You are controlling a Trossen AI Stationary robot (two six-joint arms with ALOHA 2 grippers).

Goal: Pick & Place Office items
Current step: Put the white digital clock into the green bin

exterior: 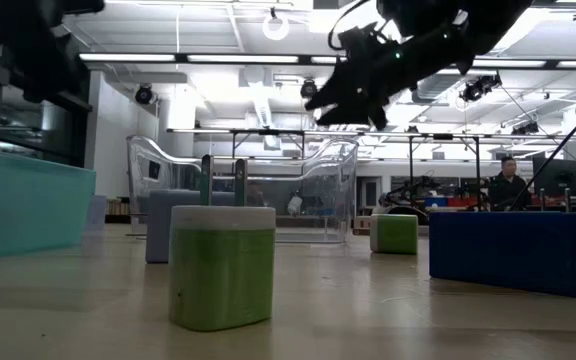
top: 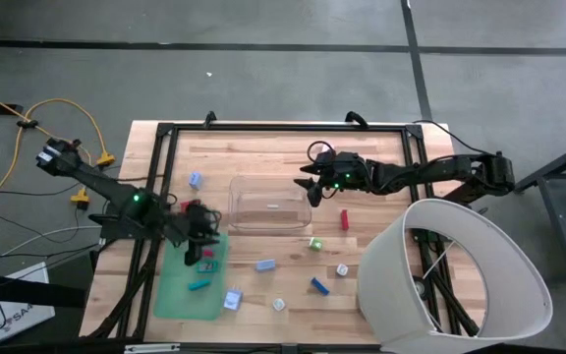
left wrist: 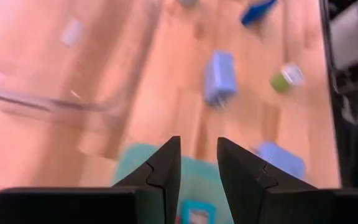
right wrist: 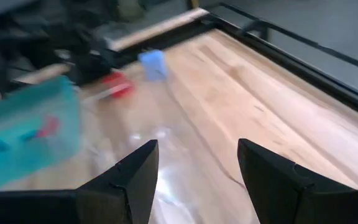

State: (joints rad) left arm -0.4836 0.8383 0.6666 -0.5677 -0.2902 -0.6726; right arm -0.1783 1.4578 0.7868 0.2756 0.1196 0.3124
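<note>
Office items [top: 264, 265] scattered; left claw [top: 202, 244] over mat, seemingly empty.

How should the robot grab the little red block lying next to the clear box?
Probably from straight above. The small red oblong block lies flat on the wooden table, beside the clear plastic bin, apart from it. Pinch across its two long sides at the middle; the narrow width suits the fingers.
</note>
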